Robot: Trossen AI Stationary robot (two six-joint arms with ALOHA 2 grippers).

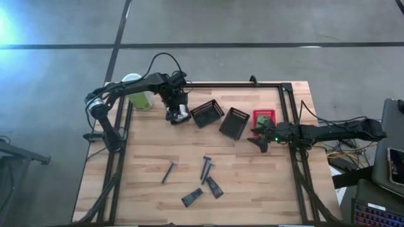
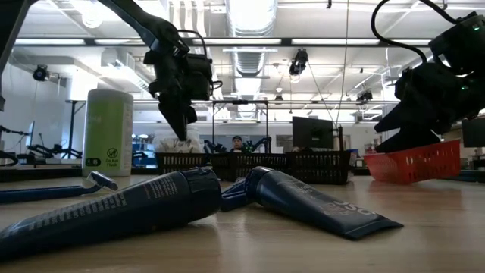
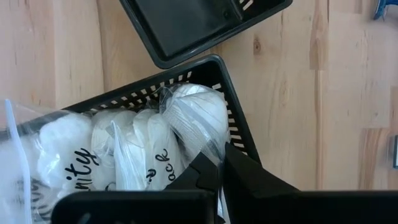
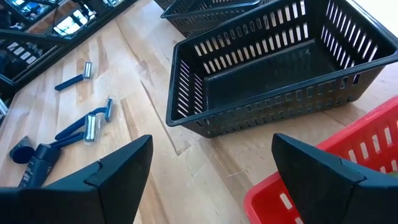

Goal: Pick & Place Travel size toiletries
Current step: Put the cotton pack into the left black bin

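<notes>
Two dark navy squeeze tubes (image 2: pixel 114 212) lie on their sides at the near edge of the wooden table (image 1: pixel 265 189), with slim blue razors (image 1: pixel 169 171) just beyond them. They are loose and apart from the baskets, so they look like the toiletries not yet sorted.

At the far left, the left gripper (image 3: pixel 214 163) has its jaws pressed together on the film of a clear plastic bag of white cotton pads (image 3: pixel 149 143). The bag hangs from that pinch over the nearest black slotted basket (image 3: pixel 239 134). A thin-film grip suits a soft packet that offers no firm body to clamp. Whether the bag already rests inside the basket I cannot tell. A second black slotted basket (image 1: pixel 235 122) sits to the right of the first.

The right gripper (image 4: pixel 211 168) waits low beside the red slotted basket (image 4: pixel 298 186) at the far right, jaws spread wide and holding nothing, probably readied for the next pick. A tall pale-green canister with a white lid (image 2: pixel 107 133) stands at the far left, out of the way.
</notes>
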